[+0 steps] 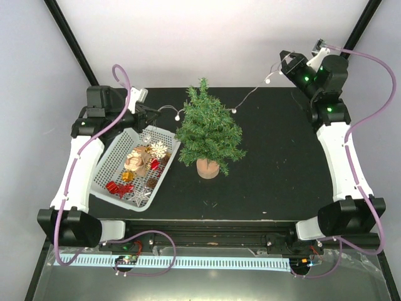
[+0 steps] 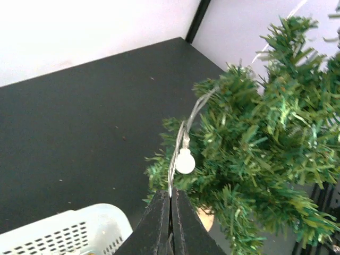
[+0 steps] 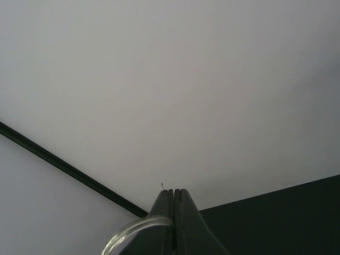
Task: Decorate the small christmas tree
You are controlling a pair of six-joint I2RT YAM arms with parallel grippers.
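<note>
The left pincer (image 1: 150,116) is pressed together on a thin light string (image 1: 250,94), nipping the wire just below a round white bulb (image 2: 185,161). The right pincer (image 1: 282,68) is likewise shut on the far end of the same string, held high and well apart from its partner. The little tree (image 1: 208,132) stands on the black worktop (image 1: 276,163), just to the right of the left pincer and ahead of it in that wrist's view. It lies below and well to the left of the right pincer, and the wire runs from one pincer to the other across the tree's upper back. The main risk is probably tension: if either arm pulls while the wire bears on the branches, the light tree could tilt or slide on its wooden foot (image 1: 208,168). The wire is fine and slick-looking, so it could also slip out of a pincer that grips only a sliver of it. The bulb sits right against the needles and may snag there, leaving the string bunched on one side instead of wrapping round. A white basket (image 1: 103,164) of ornaments (image 1: 141,164) sits below and to the left of the left pincer, and a low sweep could knock it. The tree is upright, its long axis vertical from foot to tip. The tip points straight up and the broad lower branches spread evenly around the foot.
</note>
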